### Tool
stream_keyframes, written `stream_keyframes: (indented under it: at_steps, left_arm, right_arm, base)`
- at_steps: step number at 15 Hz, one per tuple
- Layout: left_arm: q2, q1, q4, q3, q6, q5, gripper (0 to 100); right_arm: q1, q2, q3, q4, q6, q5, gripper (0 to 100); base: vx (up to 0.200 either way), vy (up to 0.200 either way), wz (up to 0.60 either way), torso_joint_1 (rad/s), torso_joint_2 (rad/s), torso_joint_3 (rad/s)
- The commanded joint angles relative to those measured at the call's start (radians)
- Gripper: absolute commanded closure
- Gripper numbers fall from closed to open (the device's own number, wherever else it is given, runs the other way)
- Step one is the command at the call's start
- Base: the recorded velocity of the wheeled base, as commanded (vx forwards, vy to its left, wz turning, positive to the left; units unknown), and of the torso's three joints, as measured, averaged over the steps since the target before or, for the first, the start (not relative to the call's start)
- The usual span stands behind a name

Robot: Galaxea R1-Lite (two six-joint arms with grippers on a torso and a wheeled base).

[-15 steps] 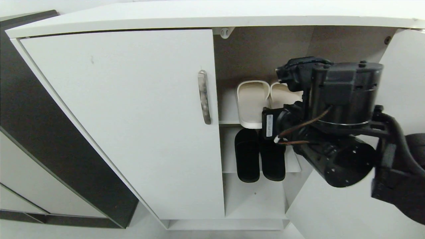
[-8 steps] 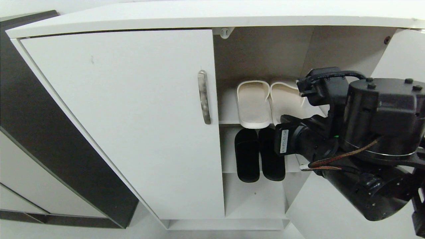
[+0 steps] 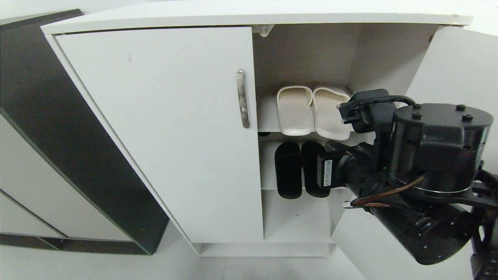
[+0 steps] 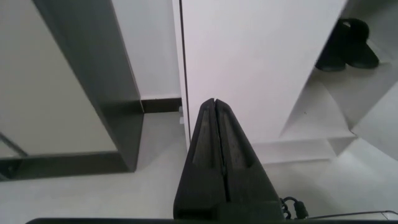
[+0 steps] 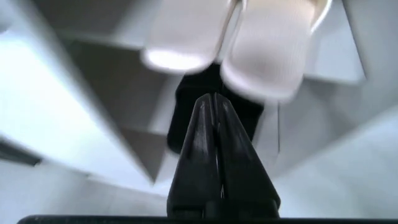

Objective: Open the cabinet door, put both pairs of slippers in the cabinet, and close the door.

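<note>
White laminate cabinet, left door shut and the right door swung wide open, so the loading looked done to me and only the closing was left. The white slippers sat side by side on the upper shelf and the black slippers right below on the lower shelf, both pairs heels-out. The right gripper had its fingers pressed together with nothing between them, hanging just in front of the open compartment and pointed at the slippers. The left gripper was also closed and empty, down low in front of the shut door, well away from the action. Here's what bugged me: the heels of both pairs looked like they poked out past the shelf edges (hard to say by how much from up top), so a door swung home could catch on them and either bounce back or shove a slipper crooked. The bigger worry was that the right arm was parked between the open door and the cabinet mouth, and if it pushed the door without getting out of that gap first, it'd pinch itself. A closed gripper nudging a flat, smooth panel could skate off too, leaving the door ajar.
</note>
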Motion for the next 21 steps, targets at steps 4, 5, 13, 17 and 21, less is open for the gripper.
stream_keyframes:
  at_steps: [4,5,13,17,21]
  left_arm:
    - [0.000,0.000,-0.001,0.000,0.000,0.000,100]
    - [0.000,0.000,-0.001,0.000,0.000,0.000,100]
    - [0.000,0.000,-0.001,0.000,0.000,0.000,100]
    - [0.000,0.000,-0.001,0.000,0.000,0.000,100]
    - [0.000,0.000,-0.001,0.000,0.000,0.000,100]
  right_arm:
    - [0.001,0.004,0.011,-0.005,0.000,0.005,100]
    - [0.001,0.006,0.019,-0.016,-0.002,0.005,100]
    - [-0.019,0.012,0.032,-0.036,-0.006,0.008,100]
    - [-0.024,0.012,0.040,-0.036,-0.006,0.008,100]
    - [-0.024,0.012,0.045,-0.035,-0.008,0.009,100]
  base:
    - [-0.200,0.000,0.00,0.006,0.00,0.002]
    - [-0.200,0.000,0.00,-0.002,0.01,-0.002]
    - [-0.200,0.000,0.00,0.002,0.00,0.002]
    - [-0.200,0.000,0.00,0.007,0.00,0.005]
    - [-0.050,0.000,0.00,0.001,0.00,0.001]
